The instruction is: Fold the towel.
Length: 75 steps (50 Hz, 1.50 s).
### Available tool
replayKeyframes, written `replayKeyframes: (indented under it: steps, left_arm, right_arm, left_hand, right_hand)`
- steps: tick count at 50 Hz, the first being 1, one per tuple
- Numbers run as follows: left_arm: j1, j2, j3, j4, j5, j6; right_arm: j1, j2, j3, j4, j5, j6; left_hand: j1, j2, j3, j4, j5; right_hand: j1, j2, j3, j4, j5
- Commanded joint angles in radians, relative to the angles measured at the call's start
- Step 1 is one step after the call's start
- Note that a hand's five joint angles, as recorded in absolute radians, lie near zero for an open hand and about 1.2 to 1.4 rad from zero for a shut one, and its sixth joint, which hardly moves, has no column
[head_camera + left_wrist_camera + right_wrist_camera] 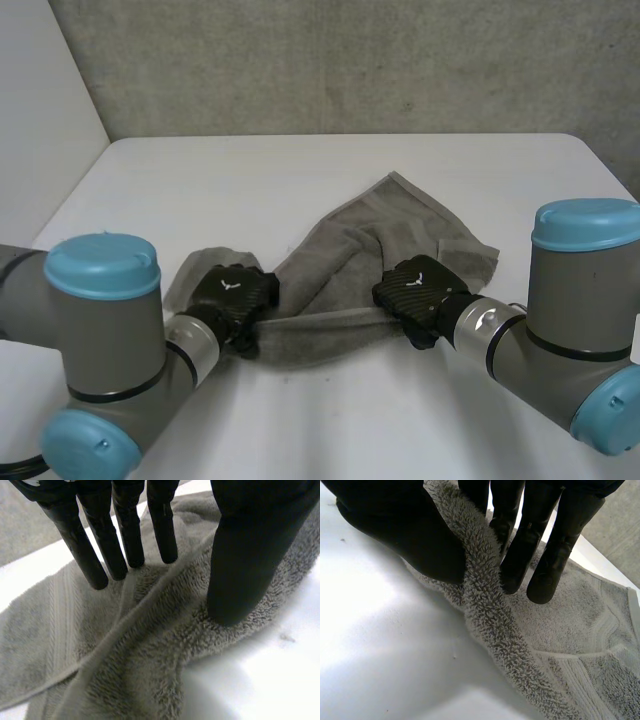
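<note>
Grey terry cloth, one towel [400,225], lies crumpled on the near middle of the single white table [300,170], between the two arms. Its far part fans out into a rough peak with a woven band along the edge. Its near edge is drawn into a narrow, rope-like ridge running from one hand to the other. A small flap of it shows beyond the left hand [232,292], on the outer side.

Two black hands are on the cloth, one at each end of that ridge. In the left wrist view, the straight fingers [97,575] stand on the flatter banded cloth on one side of a raised fold. The thick thumb [240,580] presses into the looped pile on the other side, and the fold [150,645] lies loose between them.

The right hand [415,285] sits at the towel's other near end. In its wrist view the shaggy rolled edge [485,595] passes up between the thumb [420,540] and the fingers [520,555], held in a narrow pinch. Beside the thumb the smooth table [380,630] reflects light, and the rest of the cloth spreads beyond the fingertips, with ribbed stripes in the weave.
</note>
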Motion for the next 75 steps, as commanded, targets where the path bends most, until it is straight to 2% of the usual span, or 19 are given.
replayKeyframes:
  steps: [1, 3, 9, 11, 19, 21, 22, 23, 24, 26, 30, 40, 46, 48, 56, 66, 75]
  left_arm:
    - [0.000, -0.027, 0.014, 0.013, 0.000, -0.007]
    - [0.000, -0.022, 0.004, 0.021, 0.002, -0.019]
    - [-0.014, -0.013, -0.005, 0.019, 0.002, -0.023]
    - [-0.019, -0.001, -0.008, 0.018, 0.002, -0.021]
    - [-0.008, 0.083, -0.014, 0.008, -0.009, -0.012]
    - [-0.005, 0.111, -0.020, 0.008, -0.009, -0.012]
    - [-0.004, 0.138, -0.025, 0.008, -0.009, -0.010]
    - [-0.004, 0.139, -0.025, 0.008, -0.009, -0.010]
    - [-0.001, 0.163, -0.028, 0.007, -0.009, -0.010]
    - [0.001, 0.181, -0.029, 0.005, -0.009, -0.010]
    - [0.001, 0.211, -0.040, 0.005, -0.009, -0.007]
    - [0.030, 0.211, -0.037, -0.004, -0.009, -0.007]
    - [0.044, 0.205, -0.020, -0.005, -0.007, -0.007]
    - [0.044, 0.205, -0.017, -0.005, -0.007, -0.007]
    - [0.044, 0.203, -0.034, -0.007, -0.007, -0.009]
    - [0.042, 0.194, -0.059, -0.005, -0.007, -0.009]
    - [0.042, 0.192, -0.065, -0.005, -0.006, -0.009]
  right_arm:
    - [-0.003, -0.001, 0.002, -0.008, 0.001, 0.000]
    - [-0.005, -0.001, 0.001, -0.008, 0.001, 0.002]
    - [-0.009, -0.004, -0.010, -0.007, 0.001, 0.003]
    - [-0.011, -0.006, -0.013, -0.005, 0.001, 0.003]
    - [-0.003, -0.052, -0.018, 0.011, -0.004, 0.034]
    - [-0.008, -0.052, -0.021, 0.027, -0.007, 0.072]
    - [-0.008, -0.052, -0.021, 0.027, -0.007, 0.072]
    - [-0.011, -0.052, -0.030, 0.036, -0.007, 0.095]
    - [-0.011, -0.052, -0.030, 0.036, -0.007, 0.095]
    - [-0.031, -0.050, -0.070, 0.062, -0.007, 0.150]
    - [-0.098, -0.052, -0.123, 0.099, -0.015, 0.183]
    - [-0.261, -0.020, -0.238, 0.254, -0.154, 0.173]
    - [-0.285, 0.025, -0.252, 0.251, -0.180, 0.153]
    - [-0.287, 0.072, -0.283, 0.245, -0.188, 0.094]
    - [-0.288, 0.206, -0.450, 0.239, -0.170, -0.102]
    - [-0.276, 0.365, -0.608, 0.187, -0.160, -0.127]
    - [-0.253, 0.516, -0.766, 0.151, -0.101, -0.124]
  left_hand:
    - [0.440, 0.440, 0.449, 0.449, 0.454]
    - [0.566, 0.565, 0.575, 0.575, 0.580]
    - [0.639, 0.639, 0.649, 0.648, 0.653]
    - [0.791, 0.791, 0.800, 0.800, 0.805]
    - [0.792, 0.792, 0.801, 0.801, 0.806]
    - [0.792, 0.792, 0.801, 0.801, 0.806]
    - [0.792, 0.792, 0.801, 0.801, 0.806]
    - [0.792, 0.792, 0.801, 0.801, 0.806]
    - [0.792, 0.792, 0.801, 0.801, 0.806]
    - [0.792, 0.792, 0.801, 0.801, 0.806]
    - [0.792, 0.792, 0.801, 0.801, 0.806]
    - [0.792, 0.792, 0.801, 0.801, 0.806]
    - [0.792, 0.792, 0.801, 0.801, 0.806]
    - [0.792, 0.792, 0.801, 0.801, 0.806]
    - [0.792, 0.792, 0.801, 0.801, 0.806]
    - [0.792, 0.792, 0.801, 0.801, 0.806]
    - [0.792, 0.792, 0.801, 0.801, 0.806]
  right_hand:
    - [0.005, 0.182, 0.181, 0.180, 0.185]
    - [0.005, 0.182, 0.181, 0.180, 0.185]
    - [0.005, 0.182, 0.181, 0.180, 0.185]
    - [0.005, 0.182, 0.181, 0.180, 0.185]
    - [-0.026, 0.151, 0.149, 0.148, 0.154]
    - [-0.695, -0.518, -0.520, -0.521, -0.515]
    - [-0.698, -0.522, -0.523, -0.524, -0.518]
    - [-0.928, -0.751, -0.753, -0.754, -0.748]
    - [-0.930, -0.753, -0.755, -0.756, -0.750]
    - [-1.217, -1.040, -1.041, -1.042, -1.037]
    - [-1.217, -1.040, -1.041, -1.042, -1.037]
    - [-1.217, -1.040, -1.041, -1.042, -1.037]
    - [-1.206, -1.029, -1.031, -1.032, -1.026]
    - [-1.160, -0.983, -0.984, -0.985, -0.980]
    - [-0.990, -0.813, -0.814, -0.815, -0.809]
    - [-0.834, -0.657, -0.658, -0.659, -0.653]
    - [-0.786, -0.610, -0.611, -0.612, -0.606]
